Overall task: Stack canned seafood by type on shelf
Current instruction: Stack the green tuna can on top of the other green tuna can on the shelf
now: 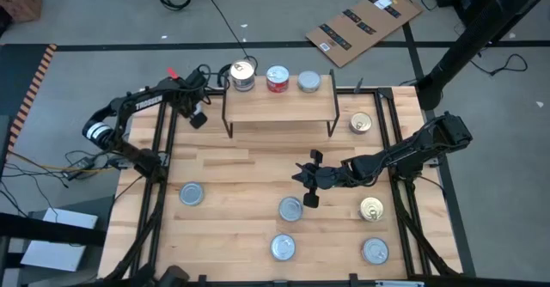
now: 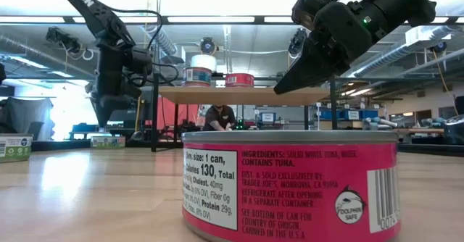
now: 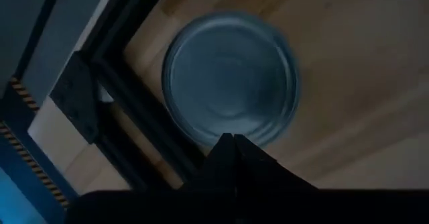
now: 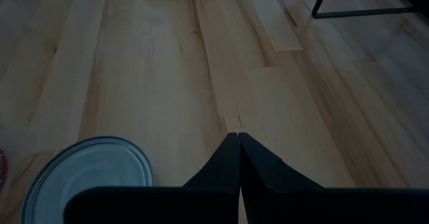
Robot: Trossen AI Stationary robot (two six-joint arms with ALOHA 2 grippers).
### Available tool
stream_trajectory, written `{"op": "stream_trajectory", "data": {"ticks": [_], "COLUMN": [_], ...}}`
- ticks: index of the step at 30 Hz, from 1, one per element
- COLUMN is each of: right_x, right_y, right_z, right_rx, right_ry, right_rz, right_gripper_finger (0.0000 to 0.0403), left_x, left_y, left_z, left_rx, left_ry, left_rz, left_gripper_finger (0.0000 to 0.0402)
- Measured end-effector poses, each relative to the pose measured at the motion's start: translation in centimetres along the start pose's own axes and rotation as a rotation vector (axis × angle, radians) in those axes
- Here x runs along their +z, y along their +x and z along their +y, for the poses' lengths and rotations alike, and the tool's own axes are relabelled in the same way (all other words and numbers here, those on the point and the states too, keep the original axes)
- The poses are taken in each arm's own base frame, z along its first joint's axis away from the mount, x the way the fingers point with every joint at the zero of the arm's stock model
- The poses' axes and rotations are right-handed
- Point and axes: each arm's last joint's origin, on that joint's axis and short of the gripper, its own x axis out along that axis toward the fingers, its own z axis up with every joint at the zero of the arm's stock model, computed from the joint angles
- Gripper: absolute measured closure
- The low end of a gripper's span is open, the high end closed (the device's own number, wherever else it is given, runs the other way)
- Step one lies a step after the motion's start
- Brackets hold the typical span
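The shelf (image 1: 279, 106) stands at the table's far side. It carries a two-tin stack (image 1: 243, 75), a red tin (image 1: 277, 79) and a silver tin (image 1: 308, 82). Loose tins rest on their bases on the table: gold-topped ones (image 1: 361, 124) (image 1: 370, 208) and silver-topped ones (image 1: 191, 194) (image 1: 290, 208) (image 1: 283, 247) (image 1: 375, 251). My left gripper (image 1: 196, 117) is shut near the shelf's left end. Its tips (image 3: 228, 138) point down over a silver-topped tin (image 3: 231, 76) beside the table's frame. My right gripper (image 1: 308, 180) is shut, above the table next to a silver tin (image 4: 87, 177).
A red-labelled tuna tin (image 2: 290, 188) fills the front of the low view. The black table frame (image 3: 127, 110) runs close beside the tin under my left gripper. Bare wood (image 1: 249, 162) lies between the shelf and the loose tins. The shelf's wire legs (image 1: 229, 124) stand near my left gripper.
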Motion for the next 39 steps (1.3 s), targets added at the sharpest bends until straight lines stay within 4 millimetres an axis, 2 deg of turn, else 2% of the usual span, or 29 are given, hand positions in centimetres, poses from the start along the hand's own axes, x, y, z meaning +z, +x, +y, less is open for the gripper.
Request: {"op": "stream_trajectory", "data": {"ticks": [7,11,25,34,39], "right_x": [0.0,0.0,0.0,0.0,0.0], "right_y": [0.0,0.0,0.0,0.0,0.0], "right_z": [0.0,0.0,0.0,0.0,0.0], "right_rx": [0.0,0.0,-0.001,-0.001,-0.001], "right_ry": [0.0,0.0,-0.013,-0.019,-0.019], "right_rz": [0.0,0.0,0.0,-0.001,-0.001], "right_gripper_finger": [0.0393,0.0393,0.0393,0.0393,0.0393], "left_x": [0.8,0.8,-0.9,-1.5,-2.0], "left_y": [1.9,2.1,1.8,1.1,0.5], "left_z": [0.0,-0.1,-0.8,-2.3,-3.6], "left_rx": [-0.009,-0.055,-0.144,-0.178,-0.225], "left_ry": [0.011,0.062,0.146,0.075,0.125], "left_rz": [0.021,0.033,0.183,0.266,0.313], "left_gripper_finger": [0.0401,0.0401,0.0401,0.0401,0.0401]}}
